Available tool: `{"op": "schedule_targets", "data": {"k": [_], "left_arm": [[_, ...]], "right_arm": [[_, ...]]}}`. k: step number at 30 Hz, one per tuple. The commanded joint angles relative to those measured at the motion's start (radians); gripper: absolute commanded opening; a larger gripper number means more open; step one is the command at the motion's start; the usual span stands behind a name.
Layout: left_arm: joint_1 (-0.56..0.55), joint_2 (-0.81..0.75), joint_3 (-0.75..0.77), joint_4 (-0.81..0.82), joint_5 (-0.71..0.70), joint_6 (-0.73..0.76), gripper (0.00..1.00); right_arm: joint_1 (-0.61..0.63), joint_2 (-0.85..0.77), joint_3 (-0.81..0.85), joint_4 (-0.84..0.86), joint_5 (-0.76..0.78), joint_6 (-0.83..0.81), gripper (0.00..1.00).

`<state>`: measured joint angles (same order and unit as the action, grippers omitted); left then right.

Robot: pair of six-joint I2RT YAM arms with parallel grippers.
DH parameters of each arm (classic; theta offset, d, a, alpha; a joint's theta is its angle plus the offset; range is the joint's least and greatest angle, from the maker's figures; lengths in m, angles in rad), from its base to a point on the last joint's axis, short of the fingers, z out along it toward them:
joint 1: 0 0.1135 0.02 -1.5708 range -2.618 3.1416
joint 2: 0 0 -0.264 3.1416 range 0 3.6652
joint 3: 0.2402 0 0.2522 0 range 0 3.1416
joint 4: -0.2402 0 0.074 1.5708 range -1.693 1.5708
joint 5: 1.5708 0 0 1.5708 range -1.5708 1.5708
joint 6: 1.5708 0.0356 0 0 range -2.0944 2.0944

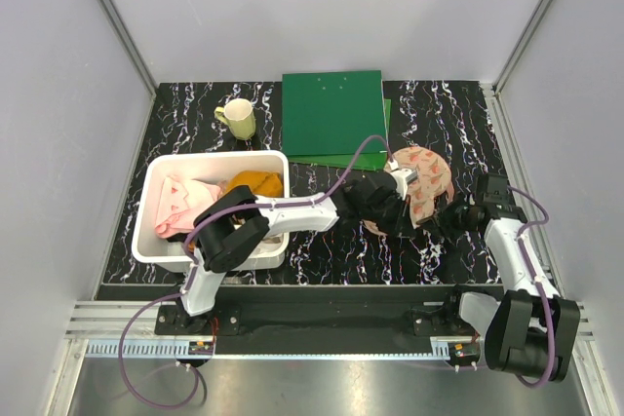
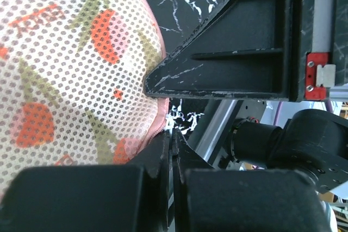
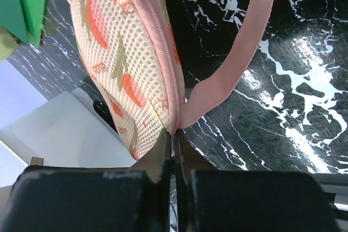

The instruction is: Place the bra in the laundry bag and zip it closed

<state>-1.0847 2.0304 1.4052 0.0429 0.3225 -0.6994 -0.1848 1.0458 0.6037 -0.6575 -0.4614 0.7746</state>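
Note:
The laundry bag (image 1: 426, 182) is a round mesh pouch with red-and-green motifs, raised on its edge between my two grippers. My left gripper (image 1: 401, 185) is shut at the bag's pink zipper edge (image 2: 157, 120), where a small white bit shows between its fingertips (image 2: 173, 134). My right gripper (image 1: 446, 211) is shut on the bag's zipper seam (image 3: 175, 126), right where the pink loop (image 3: 239, 52) starts. The mesh side (image 3: 117, 63) and the zipper line (image 3: 160, 42) run up from those jaws, and that stretch of zipper looks closed. The bra is hidden.
A white bin (image 1: 156, 241) at the left holds an orange garment (image 1: 257, 182) and a pale pink cloth (image 1: 180, 204). A cream mug (image 1: 237, 119) and a green folder (image 1: 331, 112) lie at the back. The right gripper's black body (image 2: 234, 52) fills the right part of the left wrist view.

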Motion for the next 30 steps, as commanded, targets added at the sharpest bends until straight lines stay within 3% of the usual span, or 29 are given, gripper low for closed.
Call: {"op": "schedule_targets", "data": {"k": [1,7,12,13,14,15,20,21,26,30], "left_arm": [[0.011,-0.062,-0.064,0.060,-0.002,0.028,0.00],[0.114,-0.139,-0.224,0.051,0.007,0.089,0.00],[0.121,-0.127,-0.210,0.066,0.050,0.084,0.00],[0.115,-0.116,-0.198,0.071,0.056,0.078,0.00],[0.099,-0.108,-0.180,0.072,0.056,0.069,0.00],[0.092,-0.092,-0.139,0.071,0.056,0.064,0.00],[0.049,-0.018,0.045,0.020,0.058,0.067,0.00],[0.046,0.003,0.066,0.012,0.061,0.067,0.00],[0.028,0.037,0.138,0.003,0.079,0.052,0.00],[0.014,0.031,0.140,0.003,0.086,0.052,0.00]], "right_arm": [[-0.019,0.045,0.028,0.042,0.084,-0.050,0.00],[-0.105,0.053,0.064,-0.007,0.104,-0.155,0.00],[-0.111,0.103,0.083,-0.005,0.073,-0.164,0.02],[-0.111,0.106,0.094,-0.016,0.066,-0.167,0.09],[-0.110,0.099,0.096,-0.020,0.047,-0.164,0.24],[-0.110,0.086,0.096,-0.031,0.037,-0.161,0.31],[-0.110,-0.044,0.082,-0.102,0.006,-0.126,0.50],[-0.110,-0.062,0.084,-0.132,0.006,-0.126,0.58],[-0.110,-0.125,0.061,-0.145,-0.034,-0.060,0.59],[-0.108,-0.119,0.068,-0.131,0.009,-0.034,0.54]]}}
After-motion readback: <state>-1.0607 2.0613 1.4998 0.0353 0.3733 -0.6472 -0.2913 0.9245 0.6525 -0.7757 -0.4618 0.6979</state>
